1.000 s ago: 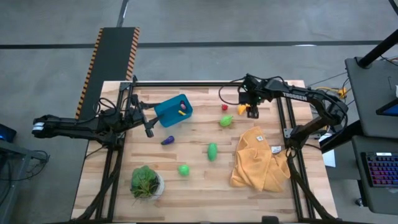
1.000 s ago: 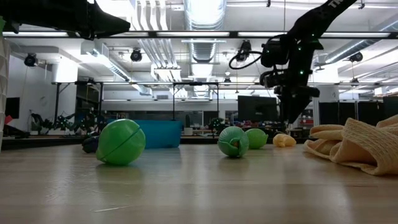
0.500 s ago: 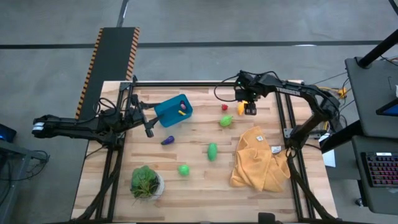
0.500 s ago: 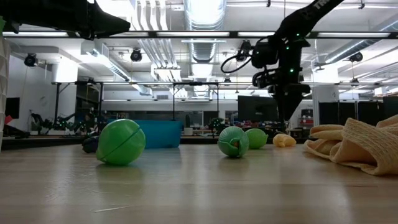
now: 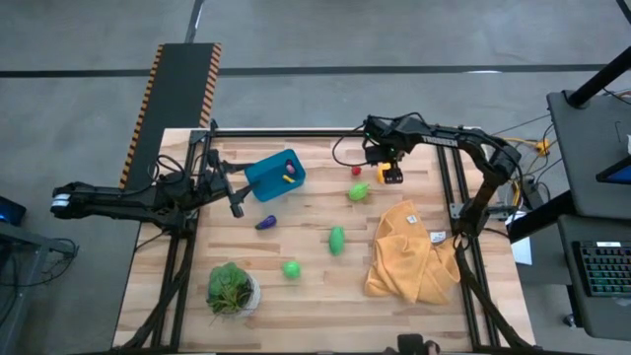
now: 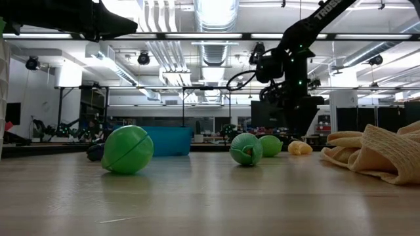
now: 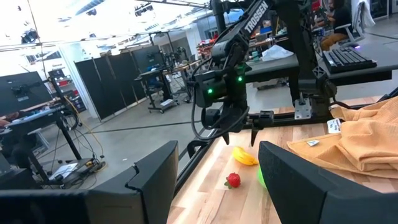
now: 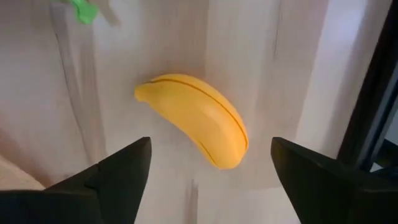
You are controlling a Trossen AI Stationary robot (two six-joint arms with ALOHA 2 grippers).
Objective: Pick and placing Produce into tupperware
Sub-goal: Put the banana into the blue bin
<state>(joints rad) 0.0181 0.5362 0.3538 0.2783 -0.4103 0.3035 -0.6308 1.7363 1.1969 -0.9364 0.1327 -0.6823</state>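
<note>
A yellow banana (image 8: 193, 127) lies on the wood near the table's far right. My right gripper (image 8: 210, 180) hangs open right above it, pointing down, with one finger on either side and clear of it; it shows in the high view as my right gripper (image 5: 387, 172). The teal tupperware (image 5: 276, 175) stands at the far left with small pieces in it. My left gripper (image 5: 236, 205) waits open and level beside it. A red piece (image 5: 356, 170), three green pieces (image 5: 358, 192) (image 5: 337, 240) (image 5: 291, 268) and a purple eggplant (image 5: 265, 223) lie loose on the table.
A mustard-yellow cloth (image 5: 409, 254) lies bunched at the near right. A leafy plant in a white pot (image 5: 233, 289) stands at the near left. Dark frame rails (image 5: 446, 187) run along the table's far and side edges, close to the banana.
My right gripper has gone toward the table's left edge and slightly down, and now stands over the banana. Its fingers stand wider apart than before. The banana and the other pieces have not moved.
</note>
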